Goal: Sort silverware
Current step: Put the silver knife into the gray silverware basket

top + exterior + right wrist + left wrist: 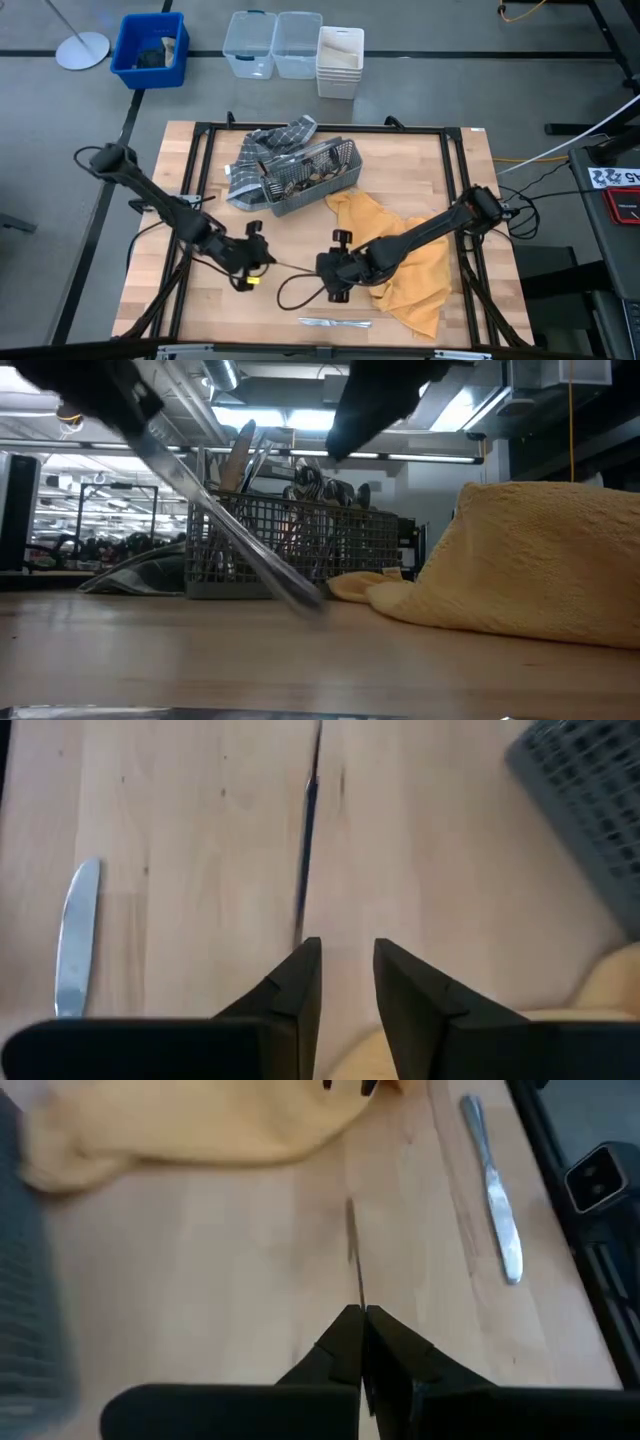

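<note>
Left gripper point(360, 1320) clamped on a knife point(352, 1255) mid-frame; right gripper point(347, 960) released. One knife point(335, 322) laid out bottom centre; caddy point(310, 175) mostly full.

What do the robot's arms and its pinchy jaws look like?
Both arms are dark, nearly black, slim and jointed. The left arm has a small yellow mark near its wrist; a thin black cable loops in the air from the right gripper. The left gripper and right gripper each end in two black, wedge-shaped jaws that taper to narrow tips.
</note>
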Controlling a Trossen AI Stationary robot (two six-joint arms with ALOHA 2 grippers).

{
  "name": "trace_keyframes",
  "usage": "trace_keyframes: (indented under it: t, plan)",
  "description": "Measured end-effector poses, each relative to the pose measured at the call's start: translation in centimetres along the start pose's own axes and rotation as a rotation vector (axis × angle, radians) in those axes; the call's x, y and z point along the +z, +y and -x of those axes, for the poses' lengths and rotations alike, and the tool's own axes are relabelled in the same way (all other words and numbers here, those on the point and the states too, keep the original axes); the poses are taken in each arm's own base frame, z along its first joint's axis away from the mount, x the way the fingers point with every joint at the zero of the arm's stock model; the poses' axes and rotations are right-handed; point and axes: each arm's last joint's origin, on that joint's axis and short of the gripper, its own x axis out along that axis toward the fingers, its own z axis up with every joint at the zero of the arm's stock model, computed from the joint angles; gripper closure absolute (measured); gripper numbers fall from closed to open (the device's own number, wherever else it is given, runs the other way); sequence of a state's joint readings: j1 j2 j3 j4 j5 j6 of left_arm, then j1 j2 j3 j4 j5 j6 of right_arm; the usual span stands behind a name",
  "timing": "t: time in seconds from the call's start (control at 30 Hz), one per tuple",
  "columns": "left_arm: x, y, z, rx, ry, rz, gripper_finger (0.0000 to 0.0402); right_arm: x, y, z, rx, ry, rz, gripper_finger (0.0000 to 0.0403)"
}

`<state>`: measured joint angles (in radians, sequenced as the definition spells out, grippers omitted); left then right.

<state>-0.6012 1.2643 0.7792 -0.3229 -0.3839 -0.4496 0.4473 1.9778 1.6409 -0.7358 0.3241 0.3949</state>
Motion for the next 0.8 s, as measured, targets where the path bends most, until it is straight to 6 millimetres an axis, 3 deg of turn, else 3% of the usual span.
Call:
trace_keyframes:
  t: [0.27,0.43,0.6,0.8]
  plan:
    - [2.2,2.4,6.7,0.129,-0.091,-0.104,0.0401,-0.1,-1.4,2.4,-0.128,0.000,0.054,0.0306]
    - [3.5,3.8,10.5,0.219,-0.177,-0.149,0.0401,-0.4,-2.0,3.0,-0.210,0.014,0.075,0.0306]
    - [4.3,5.1,13.2,0.276,-0.207,-0.187,0.0401,-0.8,-2.3,3.0,-0.245,0.052,0.096,0.0306]
    - [4.8,6.6,15.0,0.338,-0.185,-0.197,0.0401,-1.0,-2.9,2.9,-0.270,0.087,0.119,0.0306]
